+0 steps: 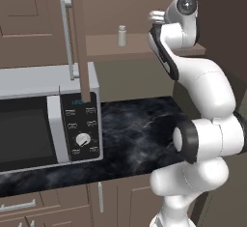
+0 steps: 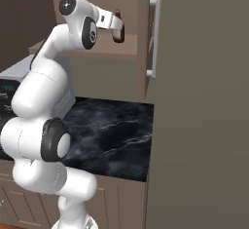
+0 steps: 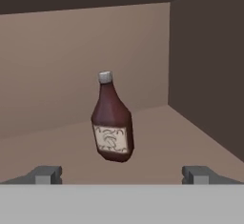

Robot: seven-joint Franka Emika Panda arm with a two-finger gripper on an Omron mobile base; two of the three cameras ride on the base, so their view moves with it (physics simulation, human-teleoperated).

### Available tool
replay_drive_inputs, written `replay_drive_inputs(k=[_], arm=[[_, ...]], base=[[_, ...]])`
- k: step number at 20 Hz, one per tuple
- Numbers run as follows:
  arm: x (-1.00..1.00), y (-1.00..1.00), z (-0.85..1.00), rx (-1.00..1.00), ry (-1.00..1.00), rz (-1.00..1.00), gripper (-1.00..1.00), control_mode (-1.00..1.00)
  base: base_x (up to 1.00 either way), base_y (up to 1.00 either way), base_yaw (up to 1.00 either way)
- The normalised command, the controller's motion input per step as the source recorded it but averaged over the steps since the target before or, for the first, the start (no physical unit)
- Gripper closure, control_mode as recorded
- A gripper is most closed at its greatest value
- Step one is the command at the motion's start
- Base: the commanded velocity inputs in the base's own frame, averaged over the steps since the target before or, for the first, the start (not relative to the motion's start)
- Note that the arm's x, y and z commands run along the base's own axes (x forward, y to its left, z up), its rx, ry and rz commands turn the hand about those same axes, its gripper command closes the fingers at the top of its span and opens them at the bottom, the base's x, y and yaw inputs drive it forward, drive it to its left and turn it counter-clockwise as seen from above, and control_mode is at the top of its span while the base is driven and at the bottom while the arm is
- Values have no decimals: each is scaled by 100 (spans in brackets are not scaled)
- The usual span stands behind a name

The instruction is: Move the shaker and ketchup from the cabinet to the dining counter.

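A home kitchen, rendered: a silver microwave (image 1: 48,120) sits on a black marble worktop (image 1: 135,134) with white veins, brown drawer units (image 1: 58,204) below, and above it a brown wooden wall cabinet (image 1: 34,23) with long silver bar handles, its shelf holding a ketchup bottle (image 3: 112,120) and a small shaker (image 1: 122,35).

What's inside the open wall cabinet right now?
On the cabinet shelf, the shaker stands upright; the ketchup bottle stands ahead of the open jaws. The arm hides the shelf's right part in the left base view.

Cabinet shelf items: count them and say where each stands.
2. The shaker stands on the cabinet shelf's left part; the ketchup stands farther right, before the end effector. More may be hidden.
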Motion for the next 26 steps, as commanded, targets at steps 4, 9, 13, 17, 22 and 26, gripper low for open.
replay_drive_inputs(k=[4, 9, 13, 17, 22, 26], arm=[[31, 0, 0, 0, 0, 0, -100, -100], [28, -1, 0, 0, 0, 0, -100, -100], [29, 0, -1, 0, 0, 0, -100, -100], [29, -3, -5, 0, 0, 0, -100, -100], [24, -6, -1, 0, 0, 0, -100, -100], [23, -6, 0, 0, 0, 0, -100, -100]], base=[[0, 0, 0], [0, 0, 0], [0, 0, 0], [0, 0, 0], [0, 0, 0], [0, 0, 0]])
